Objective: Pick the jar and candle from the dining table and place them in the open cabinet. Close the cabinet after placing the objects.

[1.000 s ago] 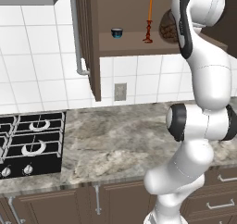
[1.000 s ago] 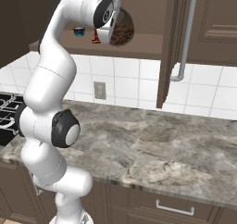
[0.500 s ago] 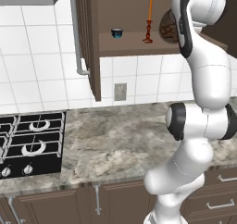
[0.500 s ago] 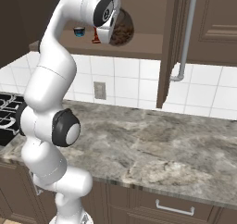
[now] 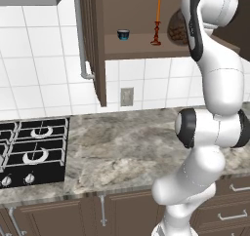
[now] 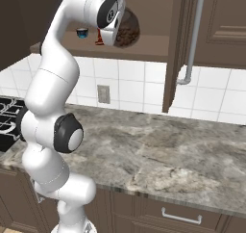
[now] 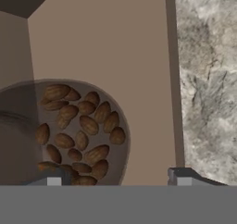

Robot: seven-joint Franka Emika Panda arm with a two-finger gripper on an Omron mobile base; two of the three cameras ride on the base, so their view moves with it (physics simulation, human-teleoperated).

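Evidently the two-finger gripper (image 7: 115,176) has released the round clear-glass jar (image 7: 76,133) on the dark brown wooden cabinet (image 5: 146,47) shelf, beside the orange taper candle (image 5: 157,23); next, withdraw and close the doors.

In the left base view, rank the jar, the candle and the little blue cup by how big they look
Largest to smallest:
1. jar, though the arm hides part of it
2. candle, tall but thin
3. blue cup
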